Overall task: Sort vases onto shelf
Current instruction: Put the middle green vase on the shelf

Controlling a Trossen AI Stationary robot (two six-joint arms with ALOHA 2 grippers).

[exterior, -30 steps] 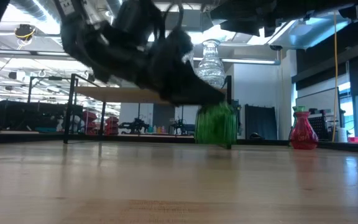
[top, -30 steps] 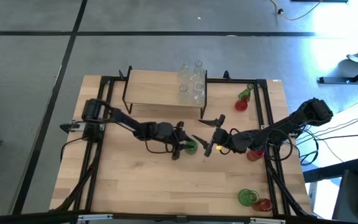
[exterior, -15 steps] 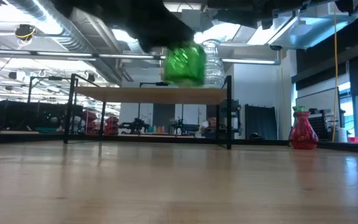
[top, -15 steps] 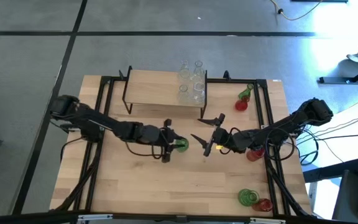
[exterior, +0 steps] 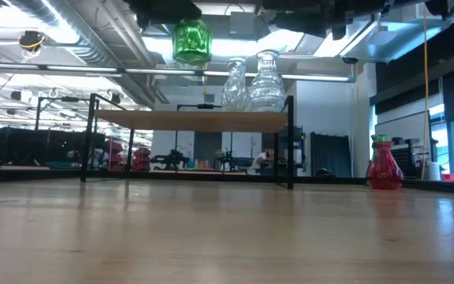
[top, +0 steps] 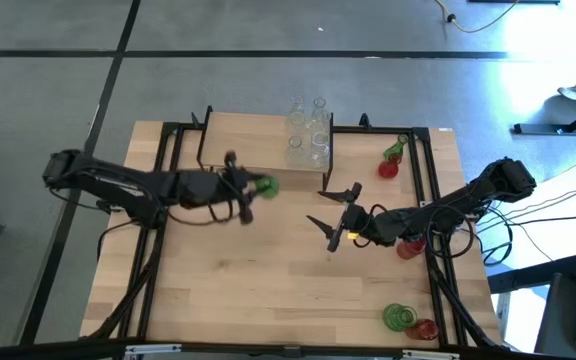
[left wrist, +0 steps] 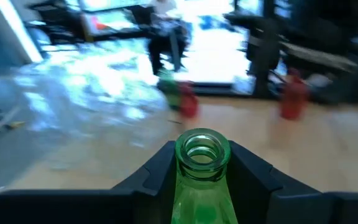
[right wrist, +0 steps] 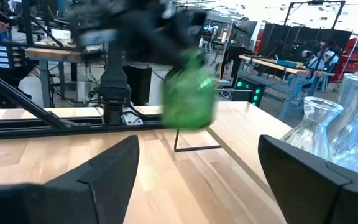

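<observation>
A green glass vase (top: 264,185) hangs in the air by the near edge of the shelf (top: 258,140), higher than the shelf top in the low view (exterior: 191,41). My left gripper (top: 249,187) is shut on it. Several clear vases (top: 308,132) stand on the shelf's right end. To the right of the green vase, my right gripper (top: 332,214) hovers open with nothing between its fingers (right wrist: 114,165); its wrist view shows the green vase (right wrist: 190,93) ahead. My left gripper pinches the green vase's narrow neck (left wrist: 202,177), just under the rim, between its two fingers (left wrist: 157,171). The fingers come nearly level from the table's left. The vase is lifted clear, upright with its mouth up and its body below the fingers.
A red vase (top: 387,168) and a green one (top: 396,150) sit at the far right of the table, another red one (top: 411,247) under my right arm, and a green (top: 399,317) and red (top: 424,328) pair at the near right. Black frame rails (top: 430,200) run along both sides.
My left gripper has lifted the green vase off the table and carried it up and toward the far left, to the shelf's near edge, tipping from a downward slant to nearly level. The vase has risen from the table to above shelf height. My right arm has kept still.
</observation>
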